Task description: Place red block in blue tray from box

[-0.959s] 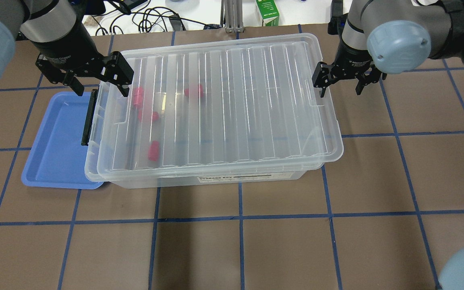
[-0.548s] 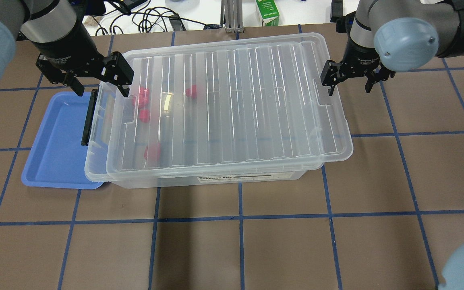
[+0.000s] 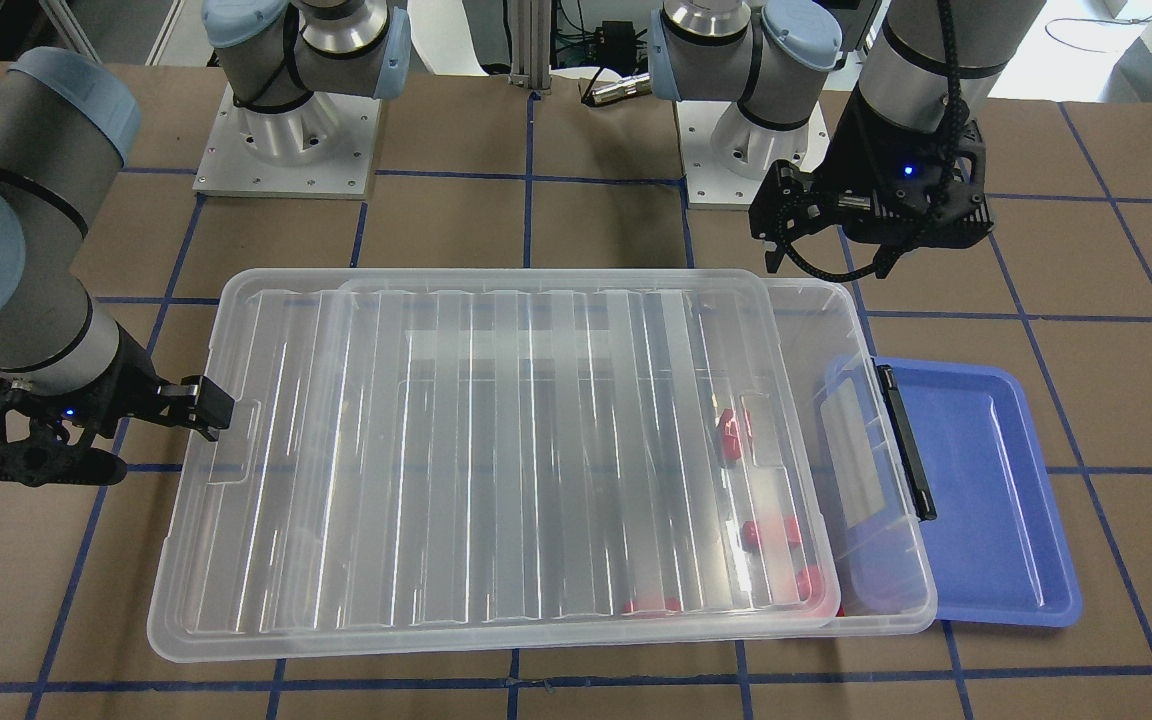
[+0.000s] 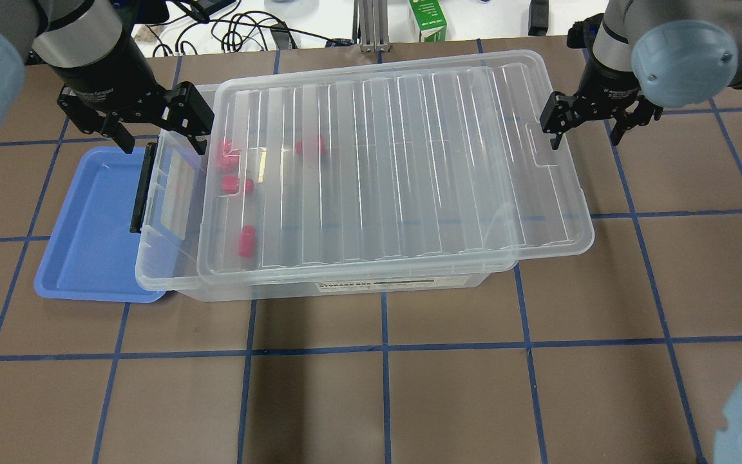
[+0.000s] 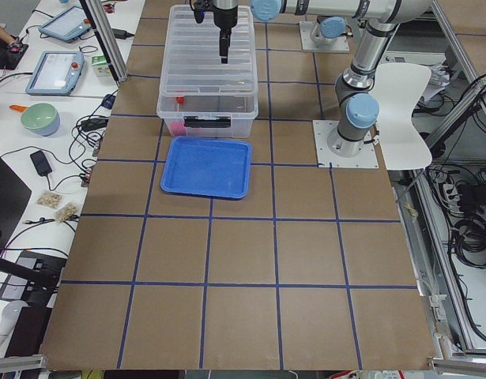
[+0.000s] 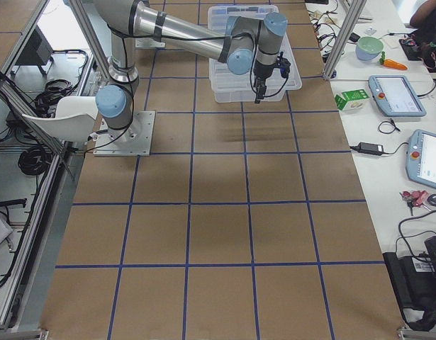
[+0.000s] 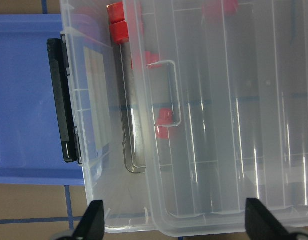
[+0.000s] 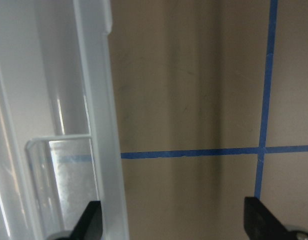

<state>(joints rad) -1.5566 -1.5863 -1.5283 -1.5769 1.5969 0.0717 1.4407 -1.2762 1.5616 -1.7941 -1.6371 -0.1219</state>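
The clear box (image 4: pixel 345 283) stands mid-table, and its ribbed lid (image 4: pixel 397 167) lies slid to the right, leaving the left end uncovered. Several red blocks lie inside at that end, such as one (image 4: pixel 237 185) and another (image 4: pixel 247 241); they also show in the left wrist view (image 7: pixel 117 25). The blue tray (image 4: pixel 87 225) lies empty against the box's left end, partly under its rim. My left gripper (image 4: pixel 163 147) is open and empty above that end. My right gripper (image 4: pixel 585 140) is open, with one finger (image 4: pixel 554 125) against the lid's right edge.
A black latch bar (image 4: pixel 142 187) hangs on the box's left short side over the tray. A green carton (image 4: pixel 428 22) and cables (image 4: pixel 242 29) lie beyond the table's far edge. The lid overhangs the box on the right.
My right gripper has moved right and the lid has slid right with it, uncovering more of the box's left end. The left arm has not moved.
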